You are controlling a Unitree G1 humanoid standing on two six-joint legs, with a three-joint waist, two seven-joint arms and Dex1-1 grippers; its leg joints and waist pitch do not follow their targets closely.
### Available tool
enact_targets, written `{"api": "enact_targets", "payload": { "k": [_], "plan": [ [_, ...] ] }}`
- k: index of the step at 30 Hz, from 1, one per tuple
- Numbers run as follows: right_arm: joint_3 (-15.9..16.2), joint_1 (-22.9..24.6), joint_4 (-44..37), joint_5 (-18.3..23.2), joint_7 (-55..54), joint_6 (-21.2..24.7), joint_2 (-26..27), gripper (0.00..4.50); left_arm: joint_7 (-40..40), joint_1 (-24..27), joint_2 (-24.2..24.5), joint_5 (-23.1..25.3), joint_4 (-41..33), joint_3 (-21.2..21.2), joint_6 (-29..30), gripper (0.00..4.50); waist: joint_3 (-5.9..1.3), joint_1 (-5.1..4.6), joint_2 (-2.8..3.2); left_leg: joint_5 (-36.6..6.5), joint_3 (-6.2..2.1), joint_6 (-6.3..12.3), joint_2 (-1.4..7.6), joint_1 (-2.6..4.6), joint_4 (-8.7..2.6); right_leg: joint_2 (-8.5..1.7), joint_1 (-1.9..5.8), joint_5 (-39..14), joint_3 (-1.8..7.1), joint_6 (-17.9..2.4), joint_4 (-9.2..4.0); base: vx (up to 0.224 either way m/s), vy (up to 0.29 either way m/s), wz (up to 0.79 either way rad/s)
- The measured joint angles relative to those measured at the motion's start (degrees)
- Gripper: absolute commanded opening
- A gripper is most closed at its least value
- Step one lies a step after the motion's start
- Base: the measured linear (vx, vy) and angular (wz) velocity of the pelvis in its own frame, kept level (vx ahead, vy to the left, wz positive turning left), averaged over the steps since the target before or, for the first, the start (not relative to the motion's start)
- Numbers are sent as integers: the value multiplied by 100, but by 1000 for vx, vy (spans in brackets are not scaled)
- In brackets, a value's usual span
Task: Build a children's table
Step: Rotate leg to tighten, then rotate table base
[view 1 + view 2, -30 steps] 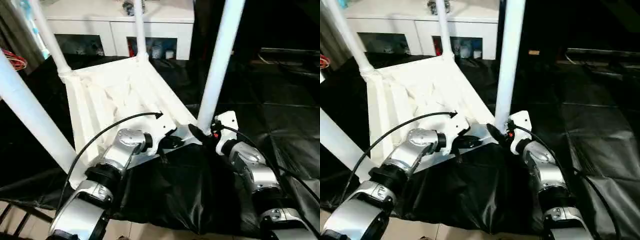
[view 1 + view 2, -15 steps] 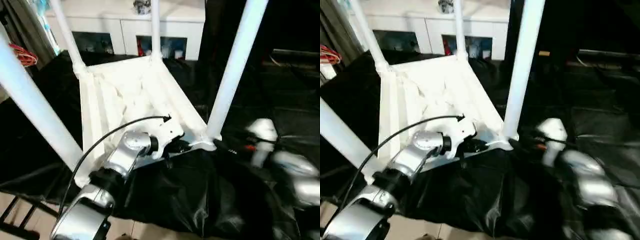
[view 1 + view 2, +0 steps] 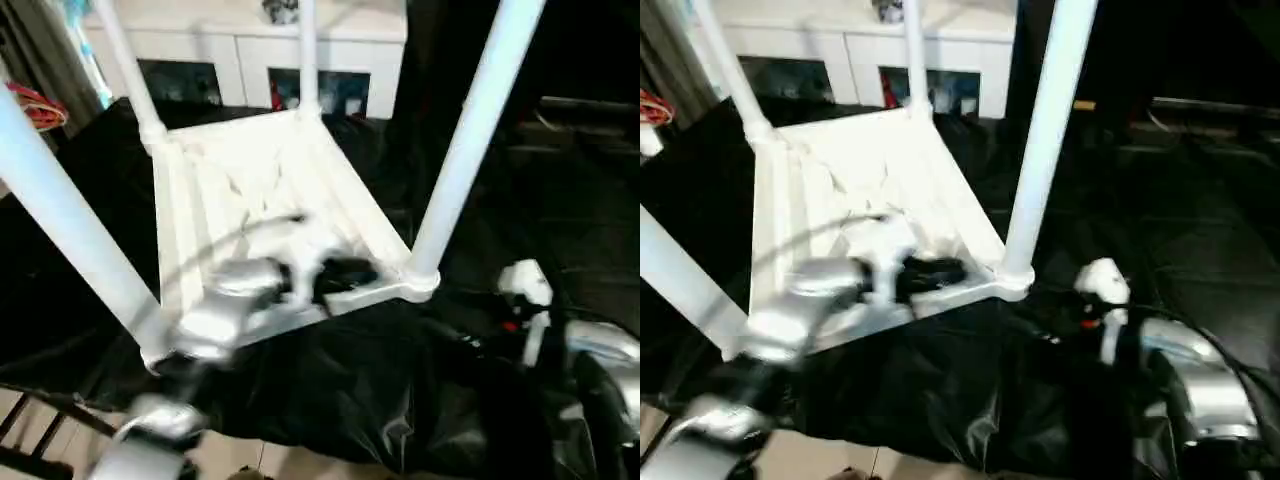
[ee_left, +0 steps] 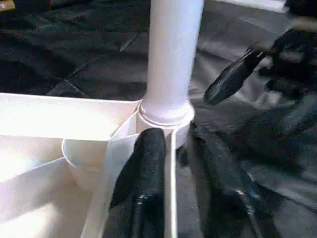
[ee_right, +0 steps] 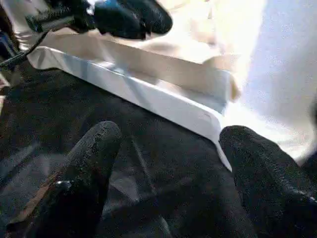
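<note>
Children's table (image 3: 250, 190) upside down on black sheet (image 3: 400, 410), four legs up.
Left gripper (image 4: 171, 163) straddles the near rim wall beside a corner socket, fingers close either side, grip uncertain. Right gripper (image 5: 168, 163) spread wide, empty, just off that corner.

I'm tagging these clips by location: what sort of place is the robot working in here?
Probably an indoor room set up as a test space, perhaps a lab or home mock-up. An upturned white children's table lies on black sheeting, with a white cabinet with glass-fronted compartments behind.
</note>
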Motion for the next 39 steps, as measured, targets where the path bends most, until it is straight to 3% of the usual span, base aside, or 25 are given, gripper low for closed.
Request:
{"api": "enact_targets", "payload": {
  "k": [5,15,23,28,29,34,35,39],
  "plan": [
    [278,-426,293,-203,-179,-43,367,366,-354,408,386,-451,-840,34,651,153,3,-53,-8,-3,2,-8,-2,1,1,1,-1,1,6,-2,2,0,0,0],
    [412,-1686,2027,-1010,-1858,-757,1104,366,213,681,306,-428,-1260,-29,696,239,0,-152,-41,-2,2,-10,-4,1,14,1,1,8,12,-11,14,0,0,0],
    [414,-1917,2510,-1248,-2245,-1116,1353,366,190,822,617,-222,-1247,-351,773,303,4,-161,-68,0,0,-14,-3,5,20,3,-1,5,15,-7,33,0,0,0],
    [435,-1972,2538,-1253,-2314,-1161,1438,366,219,803,527,-217,-1238,-426,720,331,5,-177,-69,0,1,-14,-3,5,22,3,-2,6,18,-8,37,0,0,0],
    [433,-2035,2553,-1259,-2376,-1214,1457,366,221,801,494,-240,-1238,-426,685,362,5,-179,-69,0,1,-14,-3,6,21,3,-2,6,18,-8,39,0,0,0],
    [271,-2306,2992,-1380,-3055,-1388,1608,366,285,961,310,-644,-1565,-214,487,379,4,-180,-66,0,2,-15,-2,5,22,4,-5,5,17,-9,42,0,0,0],
    [242,-2312,3028,-1385,-3116,-1423,1619,366,292,983,312,-721,-1611,-176,489,409,3,-163,-64,0,4,-15,-2,4,22,4,-5,5,17,-9,42,0,0,0],
    [226,-2398,3205,-1422,-3355,-1487,1673,366,327,1100,373,-898,-1883,19,603,409,4,-149,-63,0,3,-16,-3,6,25,2,-5,5,18,-9,57,0,0,0]
  ]
}}
